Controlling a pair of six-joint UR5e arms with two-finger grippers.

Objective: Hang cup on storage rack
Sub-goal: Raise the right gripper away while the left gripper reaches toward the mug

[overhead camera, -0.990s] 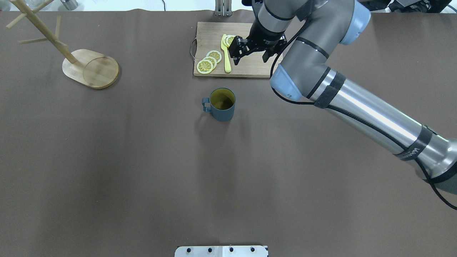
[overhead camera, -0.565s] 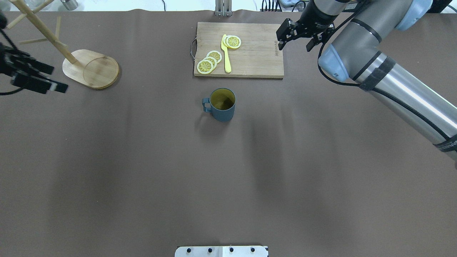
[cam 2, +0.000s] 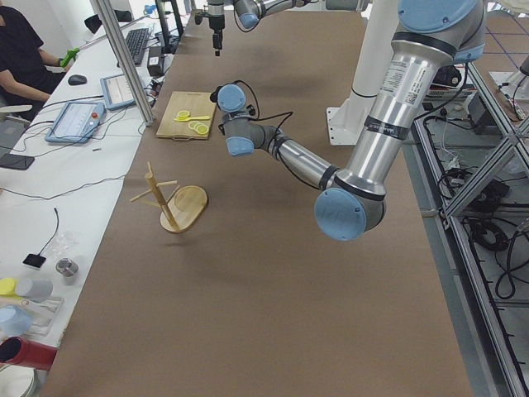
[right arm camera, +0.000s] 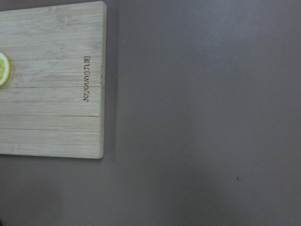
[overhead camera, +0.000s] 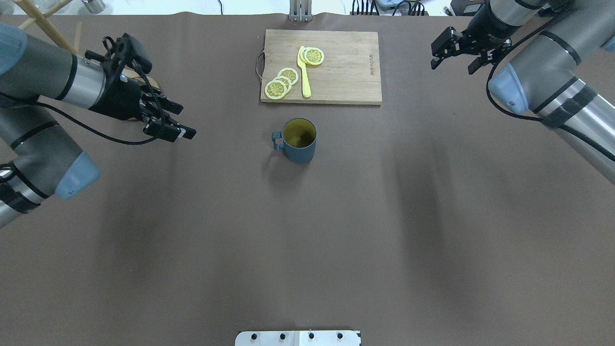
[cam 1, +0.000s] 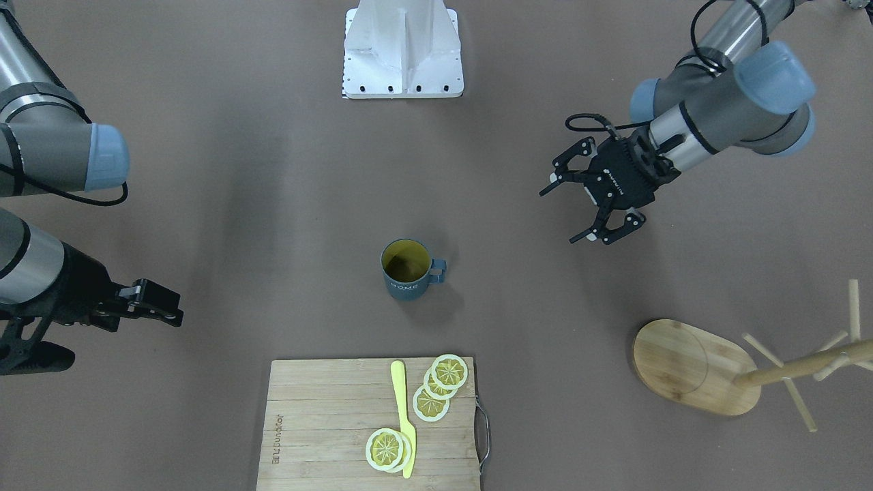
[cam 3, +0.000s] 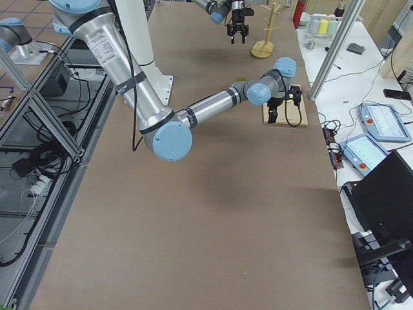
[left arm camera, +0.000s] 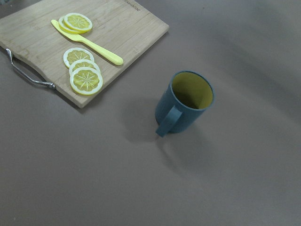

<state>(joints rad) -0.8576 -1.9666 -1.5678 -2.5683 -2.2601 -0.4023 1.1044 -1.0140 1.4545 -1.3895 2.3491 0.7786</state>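
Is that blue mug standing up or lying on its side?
Upright. The cup stands on its base with its open mouth facing up, so the overhead view looks into its yellowish inside.

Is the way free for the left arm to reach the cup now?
Probably yes: the open left claw hangs on the handle side of the cup, with only bare table between them.

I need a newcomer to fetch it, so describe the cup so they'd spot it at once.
On the brown table, find the wooden cutting board with lemon slices near the far edge. Just on the robot's side of it the cup stands upright and alone: the only dark blue-grey thing there, yellowish inside, with a loop handle.
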